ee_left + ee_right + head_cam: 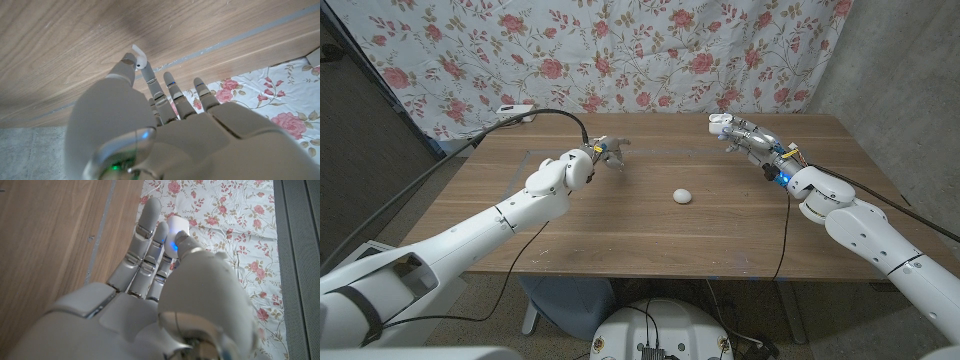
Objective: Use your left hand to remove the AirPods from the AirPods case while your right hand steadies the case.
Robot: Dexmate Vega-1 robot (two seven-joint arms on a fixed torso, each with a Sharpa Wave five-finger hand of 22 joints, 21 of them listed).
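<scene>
AirPod [139, 56] is seen pinched between thumb and a finger of the left hand [165, 125], above the far left part of the surface [620, 225]. In the head view the left hand [603, 153] is raised over that same area. A small white case [176, 230] is held at the fingertips of the right hand [165, 295], at the far right; in the head view it shows as a white lump at the right hand [745, 133]. A white rounded object [682, 196] lies mid-surface, well apart from both; whether it is a second earbud cannot be told.

Risks judged: the pinch is narrow and the earbud glossy and stemmed, so it could be twisted out and dropped. The case, smooth and rounded, could be squeezed loose.

Materials: hard white plastic; matte wood grain with a pale taped line; floral cloth behind.
</scene>
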